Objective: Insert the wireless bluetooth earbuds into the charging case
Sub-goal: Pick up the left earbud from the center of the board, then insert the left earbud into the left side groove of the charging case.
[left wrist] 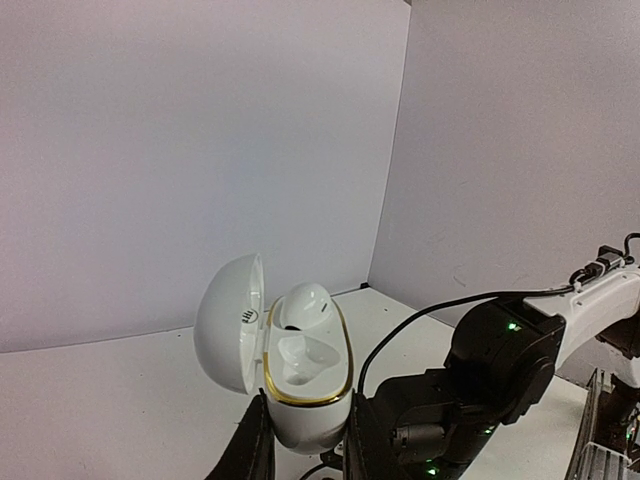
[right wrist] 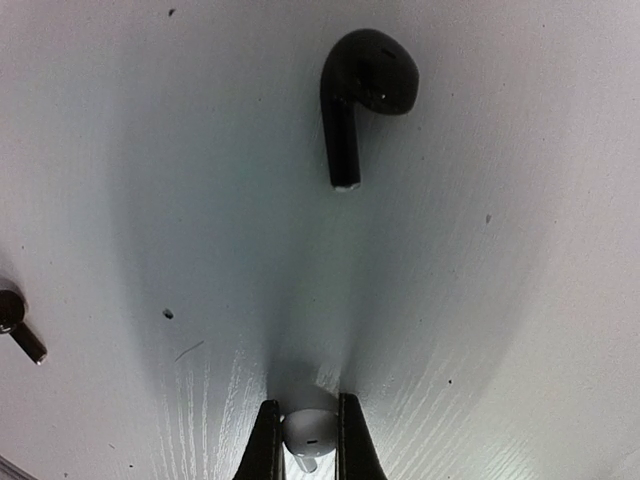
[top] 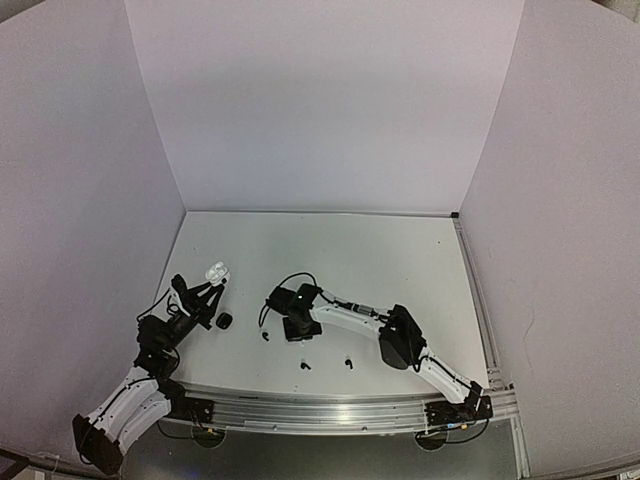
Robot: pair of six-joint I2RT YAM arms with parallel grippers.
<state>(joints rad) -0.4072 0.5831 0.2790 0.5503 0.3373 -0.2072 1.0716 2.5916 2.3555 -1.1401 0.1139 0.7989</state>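
Observation:
My left gripper (left wrist: pixel 310 440) is shut on the white charging case (left wrist: pixel 305 400) and holds it upright with its lid (left wrist: pixel 228 322) swung open. One white earbud (left wrist: pixel 305 305) sits in the far slot. The near slot (left wrist: pixel 303 360) is empty. In the top view the case (top: pixel 217 270) is at the left gripper's (top: pixel 208 292) tip. My right gripper (right wrist: pixel 305 412) is shut on a white earbud (right wrist: pixel 308 432) just above the table. In the top view the right gripper (top: pixel 298 330) points down at mid-table.
A black earbud (right wrist: pixel 360 95) lies ahead of the right gripper, and another (right wrist: pixel 20 325) lies at the left edge. In the top view, loose black earbuds (top: pixel 304 366) (top: pixel 348 362) lie near the front, and a black case (top: pixel 224 321) sits beside the left arm.

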